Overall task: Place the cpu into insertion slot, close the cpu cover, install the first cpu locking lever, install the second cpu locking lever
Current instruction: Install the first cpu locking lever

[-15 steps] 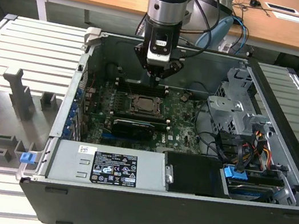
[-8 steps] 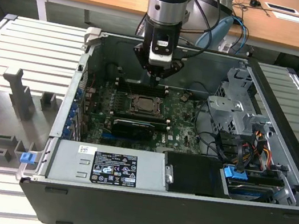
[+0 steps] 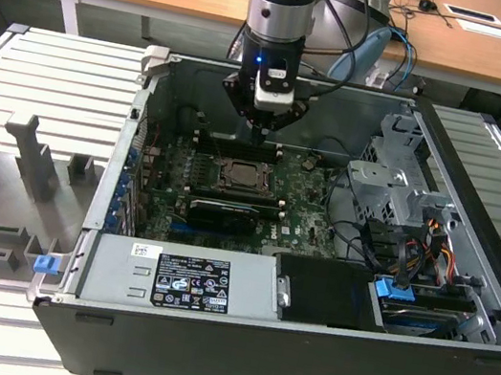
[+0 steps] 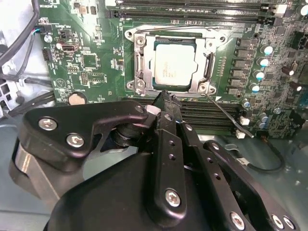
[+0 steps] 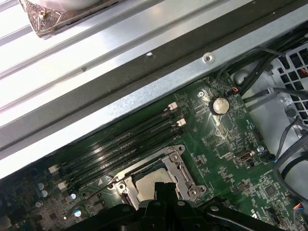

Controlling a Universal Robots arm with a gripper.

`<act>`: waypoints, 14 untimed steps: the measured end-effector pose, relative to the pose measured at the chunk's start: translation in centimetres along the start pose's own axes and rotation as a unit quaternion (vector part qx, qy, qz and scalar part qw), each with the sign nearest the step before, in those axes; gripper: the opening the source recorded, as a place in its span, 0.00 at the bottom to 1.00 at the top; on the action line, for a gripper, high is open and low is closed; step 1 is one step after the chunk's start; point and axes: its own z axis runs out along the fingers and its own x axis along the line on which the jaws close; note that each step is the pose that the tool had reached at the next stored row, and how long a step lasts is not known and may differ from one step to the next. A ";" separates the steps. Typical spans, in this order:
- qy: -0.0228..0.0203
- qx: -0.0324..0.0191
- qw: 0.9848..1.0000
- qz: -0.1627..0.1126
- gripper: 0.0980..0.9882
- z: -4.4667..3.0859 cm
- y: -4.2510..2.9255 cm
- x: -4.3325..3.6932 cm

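Cpu is sitting under the cpu cover; the pressed-together pincer is likely wanting steady pressure on the loose lever.

1. A black label with white marks and a small white sticker stand on the silvery power-supply box; the print is too small to read.
2. The cpu bears faint grey print, illegible.
3. White markings dot the green circuit board, also illegible.
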 end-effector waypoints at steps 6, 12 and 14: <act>0.001 -0.001 1.000 -0.021 0.01 0.00 0.00 0.00; 0.002 -0.003 0.999 -0.040 0.01 0.00 0.00 0.00; 0.002 -0.003 0.999 -0.046 0.01 0.00 0.00 0.00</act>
